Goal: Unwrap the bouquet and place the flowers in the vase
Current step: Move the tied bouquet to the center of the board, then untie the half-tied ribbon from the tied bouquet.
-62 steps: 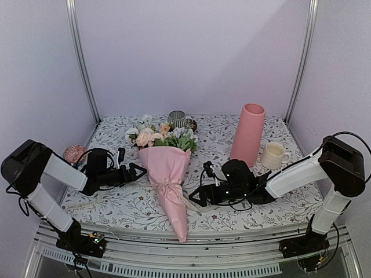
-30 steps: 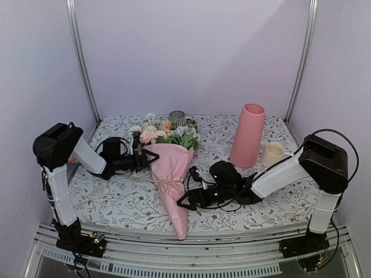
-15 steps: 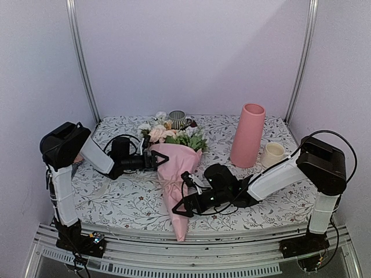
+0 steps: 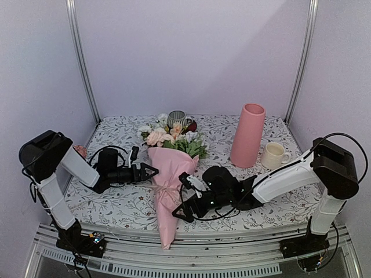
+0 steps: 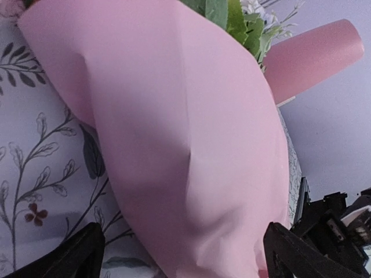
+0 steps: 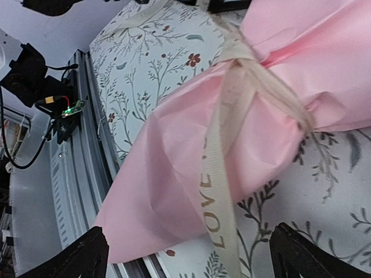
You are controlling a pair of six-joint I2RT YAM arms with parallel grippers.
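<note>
Lying flat, bouquet (image 4: 170, 168), left fingers (image 5: 69, 258) released beside its cone (image 5: 174, 145), right fingers (image 6: 69, 255) released beside ribbon (image 6: 215, 185)

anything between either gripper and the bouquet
Nothing visible does. The open left gripper faces the bouquet from its left. The open right gripper faces the ribbon from the right, with nothing in between.

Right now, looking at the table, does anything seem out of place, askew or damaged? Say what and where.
The bouquet lies on its side, slanted, its pointed tip poking past the near edge of the table. Its ribbon is tied and no tears show. The vase stands upright; nothing is spilled.
</note>
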